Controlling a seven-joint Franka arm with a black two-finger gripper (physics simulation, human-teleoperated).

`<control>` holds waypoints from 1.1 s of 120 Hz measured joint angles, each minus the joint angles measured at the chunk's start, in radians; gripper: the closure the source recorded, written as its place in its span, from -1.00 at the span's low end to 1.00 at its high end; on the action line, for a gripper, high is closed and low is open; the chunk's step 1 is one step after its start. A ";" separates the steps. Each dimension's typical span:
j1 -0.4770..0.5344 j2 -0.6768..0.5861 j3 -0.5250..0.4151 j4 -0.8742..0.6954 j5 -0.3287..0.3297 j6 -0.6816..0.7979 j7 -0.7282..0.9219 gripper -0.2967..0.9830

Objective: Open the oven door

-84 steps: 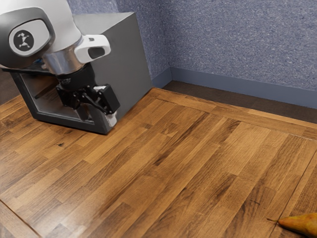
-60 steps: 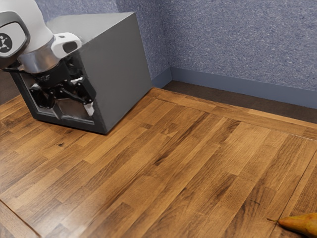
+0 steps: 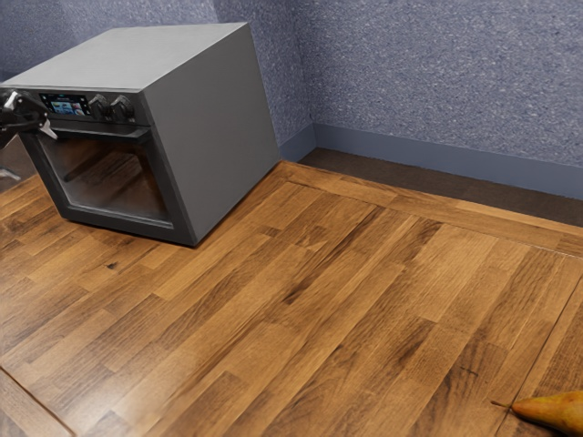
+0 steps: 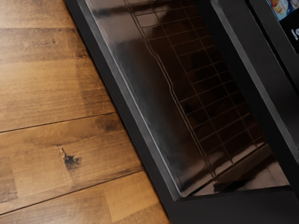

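Checking the oven door (image 3: 109, 177), you find it closed on the front of the oven (image 3: 214, 123), near the gripper (image 3: 35, 123), whose opening you cannot tell. Expect stiff, hinged weight and slippery glass (image 4: 135, 88); grasp the top handle (image 3: 96, 130) centrally.

Exterior view, landmark = oven (image 3: 209, 127). Gripper (image 3: 27, 116), at its control-panel end: cut by frame edge, opening unreadable; covers part of the panel. Pear (image 3: 554, 411), well apart from oven: body cropped. Oven's rear face hidden; display (image 3: 66, 106) text too small. Wrist view: oven cropped; rack behind its glass partly lost in shadow.
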 joint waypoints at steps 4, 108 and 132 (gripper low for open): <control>0.000 0.019 0.001 0.015 -0.014 0.017 -0.021 -0.54; -0.006 0.329 0.039 0.287 -0.003 0.194 -0.301 -0.53; -0.008 0.354 0.039 0.287 -0.002 0.199 -0.325 -0.53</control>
